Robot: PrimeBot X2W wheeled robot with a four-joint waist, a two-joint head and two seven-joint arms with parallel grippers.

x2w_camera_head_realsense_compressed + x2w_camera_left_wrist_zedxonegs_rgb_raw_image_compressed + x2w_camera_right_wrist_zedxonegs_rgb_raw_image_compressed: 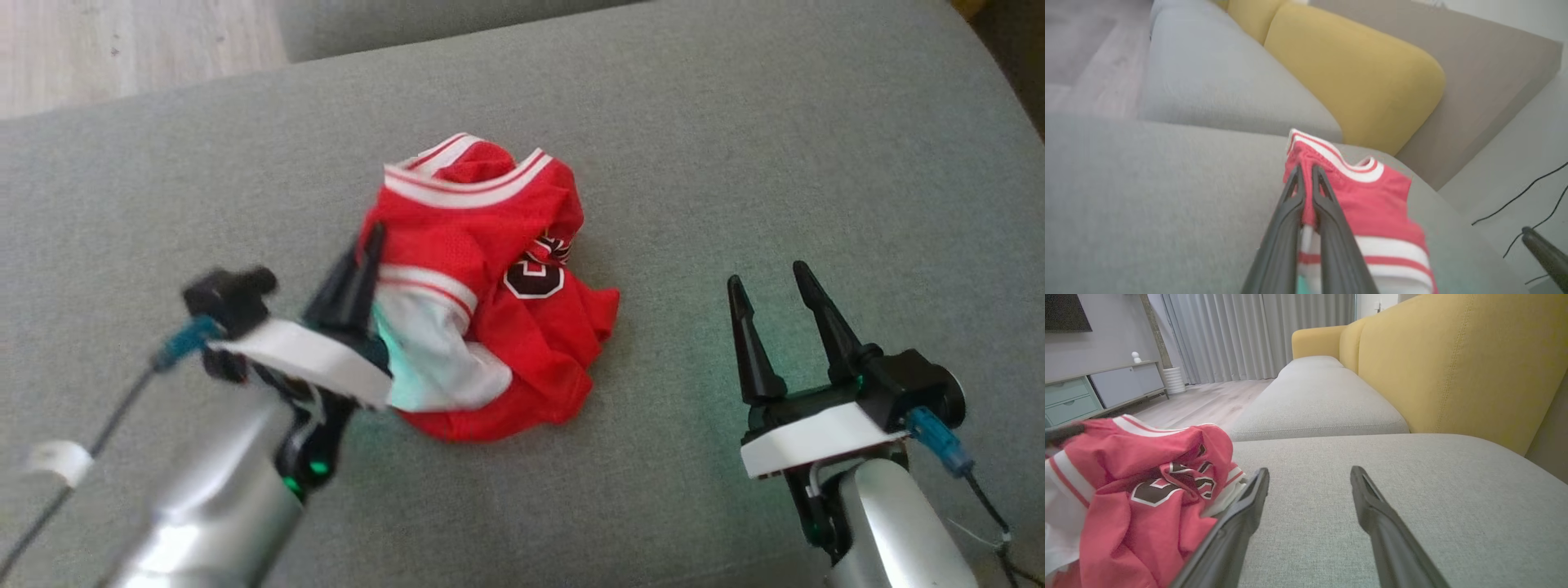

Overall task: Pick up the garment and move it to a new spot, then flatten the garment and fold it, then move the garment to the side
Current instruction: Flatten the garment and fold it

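Plainly, the work surface is a grey sofa seat [735, 163], a woven cushion with a second grey seat [1314, 400] butted against its far end. Behind both runs a yellow back [1453, 367]; the left wrist view shows two yellow cushions. Beyond the sofa lies a pale wood floor [1208, 400], closed off by grey curtains [1249, 335]. Along the wall stand one low cabinet [1106, 388] with a small white figure [1135, 357] on top, one white ribbed pot [1174, 380] beside it, and one dark screen [1065, 312] above. Thin black cables [1527, 192] show against a pale wall by the sofa's end.

One jersey [490, 327], red with white striped trim and dark lettering, lies crumpled in a heap in the middle of the near seat, between the two arms. The left arm [212, 506] reaches to the heap's left edge, and the left jaws are pressed together, pinching a fold of red cloth just below a white band. The right arm [890, 523] sits to the heap's right; the right jaws are spread wide, holding nothing, apart from the jersey.
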